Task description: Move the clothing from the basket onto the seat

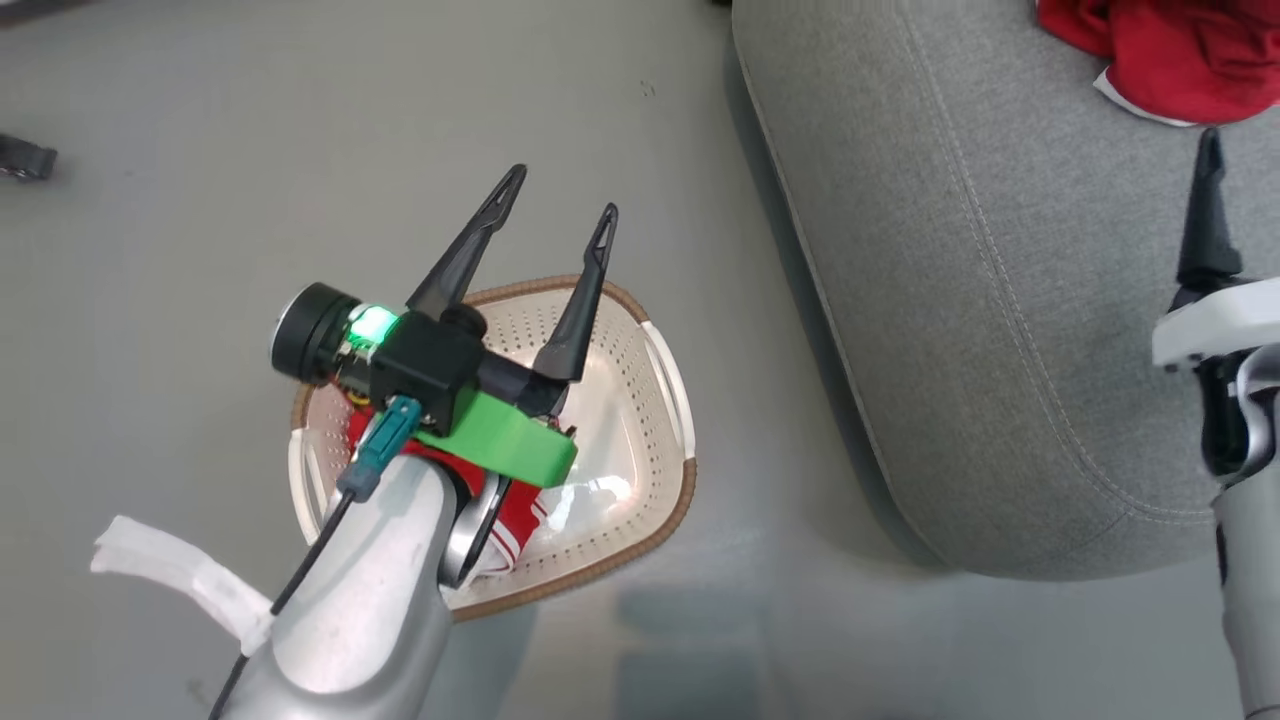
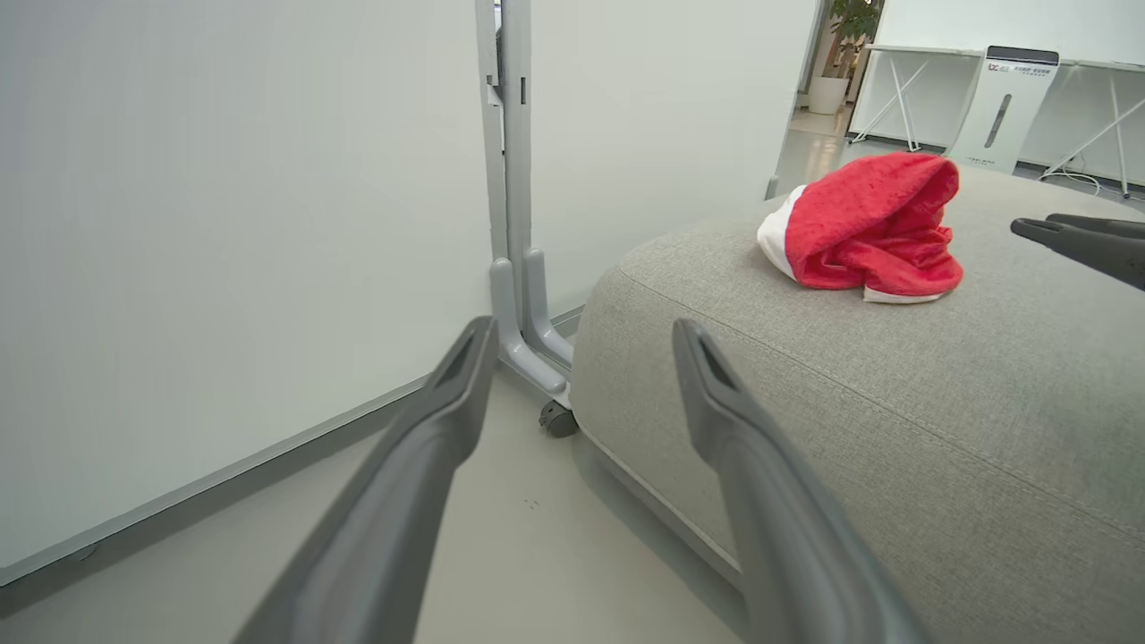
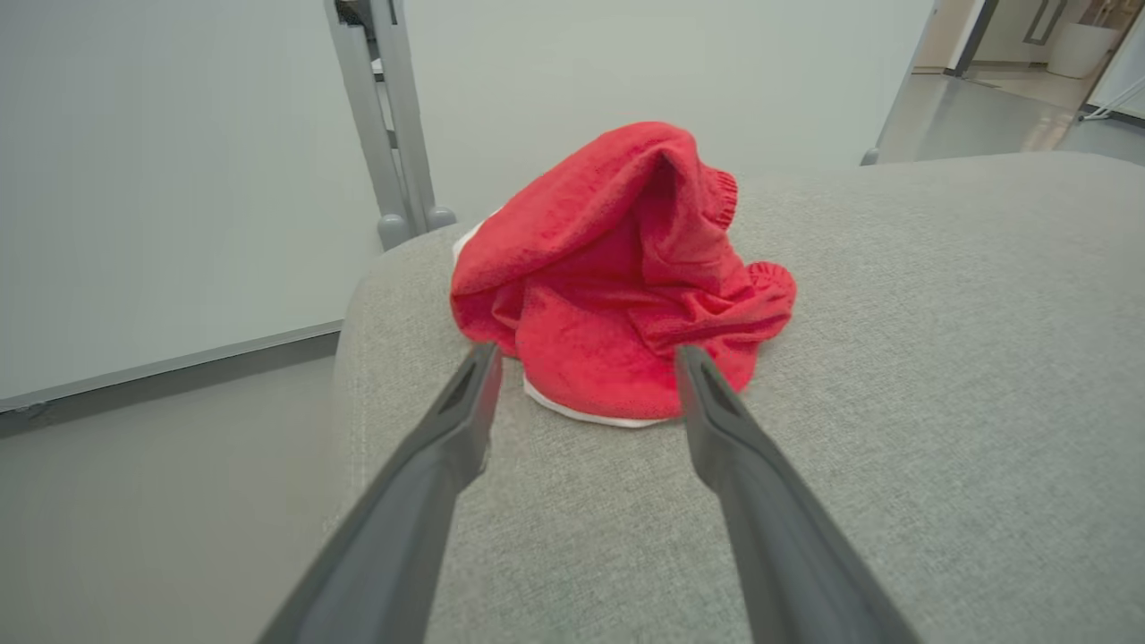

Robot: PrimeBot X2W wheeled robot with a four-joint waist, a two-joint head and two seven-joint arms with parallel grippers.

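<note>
Red garment (image 3: pixel 617 295), crumpled, lies on the grey seat (image 1: pixel 980 300); a second red garment (image 1: pixel 518 515) sits in the laundry basket (image 1: pixel 630 400) beside the seat. Left gripper (image 1: pixel 564 190) beside the seat and right gripper (image 3: pixel 586 353) over it both gape empty. Reaching in, the left could snag the basket's holes.

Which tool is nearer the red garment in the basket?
Left. The left tool hangs open above the basket holding the red garment; the right tool is over the seat, facing the other garment.
</note>
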